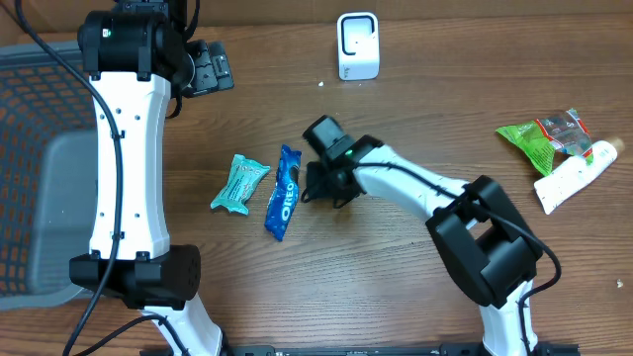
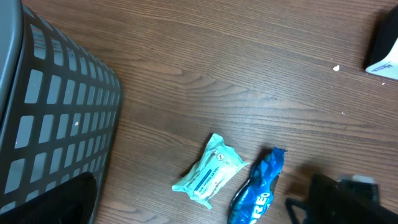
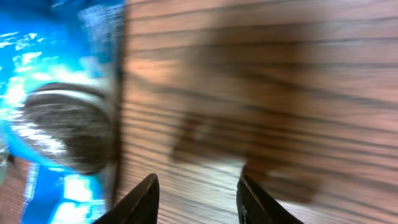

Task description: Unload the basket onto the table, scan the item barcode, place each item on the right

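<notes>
A blue Oreo packet [image 1: 284, 193] lies flat on the wooden table, with a teal wipes packet [image 1: 239, 184] just left of it. My right gripper [image 1: 313, 184] is low at the Oreo packet's right edge. In the right wrist view its fingers [image 3: 144, 198] stand apart with only bare wood between them, and the Oreo packet [image 3: 56, 118] lies off to their left. A white barcode scanner [image 1: 357, 46] stands at the back. My left gripper [image 1: 210, 67] hovers open and empty near the back left, looking down on the Oreo packet [image 2: 256, 190] and the wipes packet [image 2: 211, 169].
A grey mesh basket [image 1: 30, 168] fills the left edge, also seen in the left wrist view [image 2: 56, 112]. At the right lie a green snack bag [image 1: 539, 138] and a white tube [image 1: 574, 176]. The scanner [image 2: 382, 50] shows at the left wrist view's right edge.
</notes>
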You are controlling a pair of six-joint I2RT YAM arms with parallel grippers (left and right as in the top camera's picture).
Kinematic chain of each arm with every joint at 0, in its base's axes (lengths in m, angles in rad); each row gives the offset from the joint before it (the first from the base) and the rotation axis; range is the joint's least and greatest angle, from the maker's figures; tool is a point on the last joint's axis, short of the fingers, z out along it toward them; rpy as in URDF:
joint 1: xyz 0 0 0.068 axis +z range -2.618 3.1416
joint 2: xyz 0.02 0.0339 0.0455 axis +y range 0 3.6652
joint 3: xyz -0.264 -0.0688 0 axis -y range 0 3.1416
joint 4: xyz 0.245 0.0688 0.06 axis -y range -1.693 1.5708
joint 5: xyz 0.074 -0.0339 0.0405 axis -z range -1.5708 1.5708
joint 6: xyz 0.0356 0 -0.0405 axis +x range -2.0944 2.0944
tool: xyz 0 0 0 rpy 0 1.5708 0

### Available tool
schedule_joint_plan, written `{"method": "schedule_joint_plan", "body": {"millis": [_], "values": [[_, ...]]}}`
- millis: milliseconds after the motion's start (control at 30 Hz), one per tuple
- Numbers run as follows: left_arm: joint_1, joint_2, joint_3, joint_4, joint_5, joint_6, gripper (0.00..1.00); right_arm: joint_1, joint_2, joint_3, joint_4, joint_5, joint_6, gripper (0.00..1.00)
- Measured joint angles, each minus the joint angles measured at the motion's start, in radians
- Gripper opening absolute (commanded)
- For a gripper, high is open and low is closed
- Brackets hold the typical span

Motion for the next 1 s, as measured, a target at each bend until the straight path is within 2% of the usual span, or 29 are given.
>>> {"method": "schedule_joint_plan", "body": {"millis": [800, 867, 1000], "values": [[0.000, 0.000, 0.000, 0.000, 0.000, 0.000, 1.00, -0.262, 0.000, 0.006, -0.145, -0.148, -0.163, 0.43], [0.000, 0.000, 0.000, 0.000, 0.000, 0.000, 1.00, -0.299, 0.000, 0.009, -0.169, -0.158, -0.193, 0.51], [0.000, 0.000, 0.000, 0.000, 0.000, 0.000, 1.00, -0.382, 0.001, 0.039, -0.233, -0.201, -0.306, 0.52]]}}
